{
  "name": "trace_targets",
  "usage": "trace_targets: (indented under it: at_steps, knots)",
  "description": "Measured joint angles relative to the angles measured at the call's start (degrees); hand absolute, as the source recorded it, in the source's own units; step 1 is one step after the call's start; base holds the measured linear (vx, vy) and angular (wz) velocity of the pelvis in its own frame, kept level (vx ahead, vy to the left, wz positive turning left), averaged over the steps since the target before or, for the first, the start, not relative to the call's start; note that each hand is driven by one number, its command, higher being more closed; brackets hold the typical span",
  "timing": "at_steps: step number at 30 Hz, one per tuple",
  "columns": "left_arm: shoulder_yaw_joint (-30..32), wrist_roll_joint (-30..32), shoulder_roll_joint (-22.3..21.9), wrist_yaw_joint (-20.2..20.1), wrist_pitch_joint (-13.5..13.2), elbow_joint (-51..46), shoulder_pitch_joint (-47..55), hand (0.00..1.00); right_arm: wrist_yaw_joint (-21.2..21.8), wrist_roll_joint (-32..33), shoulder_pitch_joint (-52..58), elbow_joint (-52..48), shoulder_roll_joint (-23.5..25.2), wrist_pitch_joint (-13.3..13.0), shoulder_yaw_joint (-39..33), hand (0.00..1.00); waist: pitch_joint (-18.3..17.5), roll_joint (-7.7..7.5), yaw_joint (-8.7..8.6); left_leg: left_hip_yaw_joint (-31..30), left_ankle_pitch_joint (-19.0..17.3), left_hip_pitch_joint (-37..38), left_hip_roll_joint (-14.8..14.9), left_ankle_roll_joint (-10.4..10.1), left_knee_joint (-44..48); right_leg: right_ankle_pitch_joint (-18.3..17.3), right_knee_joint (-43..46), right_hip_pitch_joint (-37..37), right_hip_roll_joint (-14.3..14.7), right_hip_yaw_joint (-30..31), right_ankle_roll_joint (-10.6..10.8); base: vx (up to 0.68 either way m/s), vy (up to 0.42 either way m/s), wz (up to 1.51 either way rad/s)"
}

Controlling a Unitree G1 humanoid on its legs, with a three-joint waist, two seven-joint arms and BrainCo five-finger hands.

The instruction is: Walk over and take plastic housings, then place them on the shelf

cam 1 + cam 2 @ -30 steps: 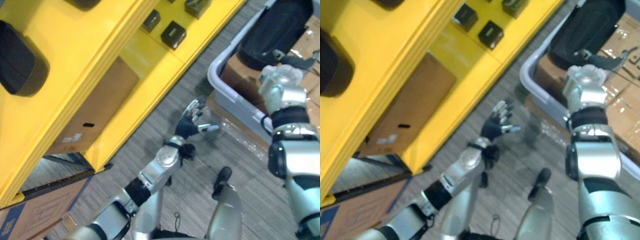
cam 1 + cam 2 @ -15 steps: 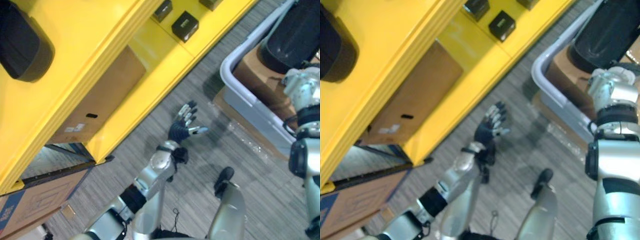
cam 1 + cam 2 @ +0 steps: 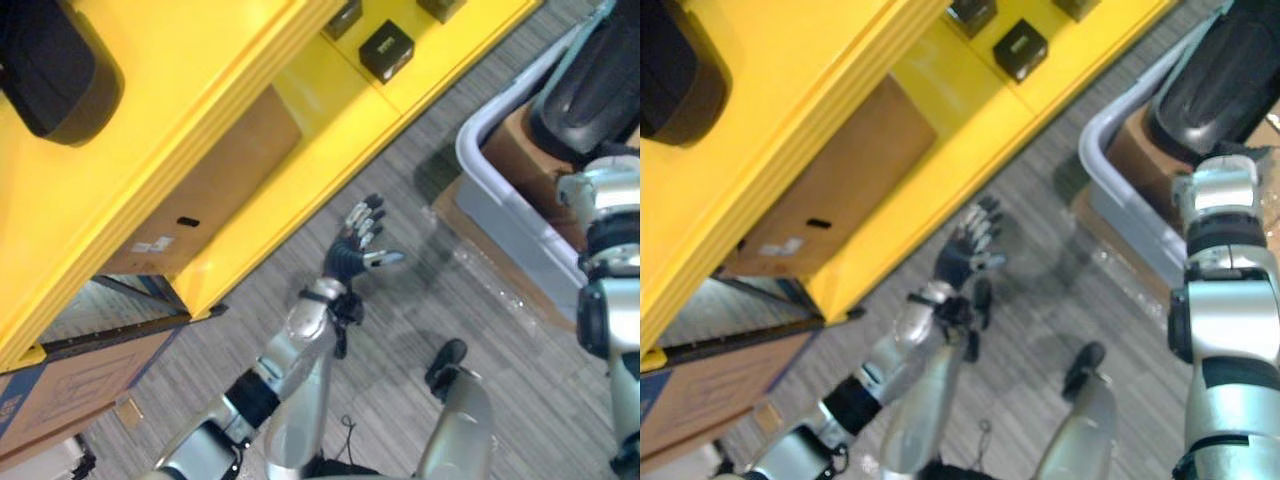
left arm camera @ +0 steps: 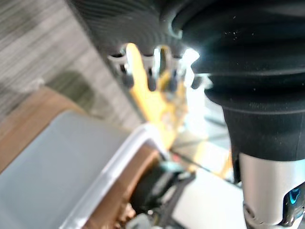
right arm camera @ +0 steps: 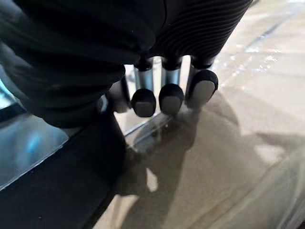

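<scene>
A large black plastic housing (image 3: 590, 80) lies on a film-wrapped cardboard box (image 3: 520, 150) inside the grey bin (image 3: 480, 130) at the right. My right arm reaches into that bin. In the right wrist view my right hand (image 5: 170, 98) has its fingers curled at the rim of the black housing (image 5: 52, 191), which runs under the palm. My left hand (image 3: 358, 240) hovers over the carpet in the middle, fingers straight and spread, holding nothing. Another black housing (image 3: 50, 70) rests on the yellow shelf (image 3: 200, 130) at the upper left.
Small black boxes (image 3: 386, 48) sit on a lower level of the yellow shelf. A brown cardboard box (image 3: 220, 190) stands under the shelf, and another carton (image 3: 70, 390) lies on the floor at the lower left. Grey carpet separates shelf and bin.
The right hand's fingers have curled in at the housing's rim. The camera has shifted, so shelf and bin sit differently in view. The left hand stays open.
</scene>
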Motion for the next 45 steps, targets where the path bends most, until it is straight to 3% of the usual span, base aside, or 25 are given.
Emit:
trace_targets:
  at_steps: [3,8,11,13,17,24,30,31,39,42,45]
  knots:
    - [1.6,0.1,0.6,-1.2,0.1,-2.0,2.1,0.00,2.6,-2.8,5.1,-1.8,0.1,-3.2,-0.2,1.00,0.0,-0.41,-0.45,0.6,0.1,0.7,1.1,0.0,0.1,0.2,-1.4,1.8,0.8,-1.1,0.0,0.00,0.001,0.04]
    - [4.7,0.2,1.6,-1.2,1.2,-4.7,5.6,0.00,3.0,-3.3,14.8,-8.3,1.0,-8.2,-0.3,1.00,0.1,-1.99,-1.25,2.6,0.3,3.4,2.9,0.1,-0.5,1.1,-4.2,4.5,2.6,-0.4,-0.1,0.02,-0.028,-0.14]
    - [5.6,0.9,1.8,-1.0,1.9,-4.4,7.3,0.00,2.7,-3.4,21.1,-15.4,2.1,-9.2,-0.3,1.00,0.2,-4.12,-3.73,3.5,0.2,4.8,3.6,0.1,-1.1,2.7,-6.3,5.6,3.9,0.8,0.0,0.04,-0.027,-0.26]
    - [5.7,1.3,2.6,-0.4,2.9,-4.2,7.3,0.00,2.6,-5.1,26.0,-20.0,3.2,-9.2,-0.7,1.00,0.4,-7.05,-5.56,5.4,0.0,6.7,3.9,0.1,-1.9,3.1,-7.5,5.9,4.0,2.7,0.1,0.04,0.013,-0.34]
    - [7.7,2.9,3.3,0.3,4.6,-3.9,7.5,0.00,3.2,-10.3,34.7,-28.5,5.5,-8.5,-2.2,1.00,0.4,-9.64,-9.12,8.0,-1.3,10.0,4.6,-0.1,-2.2,3.5,-9.6,7.9,4.7,5.3,-0.2,0.03,0.023,-0.34]
    - [8.6,2.9,3.6,3.2,6.9,-3.8,7.1,0.00,1.4,-13.1,39.0,-29.2,8.7,-8.6,-2.8,1.00,0.3,-9.98,-11.58,9.5,-0.9,13.0,4.7,-0.4,-4.5,4.7,-12.2,9.5,5.6,6.9,-0.2,0.03,0.000,-0.16]
    - [8.8,3.7,2.7,3.4,9.3,-3.6,5.8,0.00,-3.9,-17.6,36.8,-29.2,8.9,-13.4,-2.8,1.00,0.3,-10.00,-11.43,10.5,-0.8,14.0,4.7,-0.6,-5.3,5.2,-12.3,9.6,5.7,7.8,0.3,0.06,-0.023,-0.06]
    - [9.3,4.7,2.7,3.3,10.8,-2.6,3.9,0.00,-4.5,-18.8,35.2,-29.2,8.9,-14.9,-2.9,1.00,0.3,-10.00,-11.56,11.0,-0.8,14.2,4.7,-0.6,-5.5,5.4,-12.5,9.5,5.7,8.2,0.4,0.06,-0.006,-0.12]
    - [9.4,5.6,3.5,2.2,20.5,12.5,-14.2,0.00,-4.3,-22.0,27.3,-28.9,8.7,-21.3,-1.0,1.00,0.4,-10.21,-13.56,12.9,-0.8,15.5,4.7,-0.5,-6.4,6.4,-13.7,9.5,5.8,10.2,0.6,0.02,0.004,-0.10]
    - [9.4,4.7,3.9,1.7,22.4,17.6,-19.2,0.00,-4.1,-23.2,24.4,-29.0,8.3,-23.8,0.9,1.00,0.8,-10.83,-14.73,14.3,-0.8,16.5,4.8,-0.5,-7.1,7.0,-14.4,9.4,5.9,11.5,0.6,0.03,0.007,-0.21]
    - [9.3,2.4,3.8,1.8,22.5,19.1,-22.3,0.00,-4.0,-24.1,23.0,-29.4,7.2,-25.7,1.7,1.00,1.0,-11.21,-15.38,14.7,-0.8,16.7,4.9,-0.5,-7.4,7.3,-14.9,9.4,6.1,11.9,0.7,0.03,0.000,-0.11]
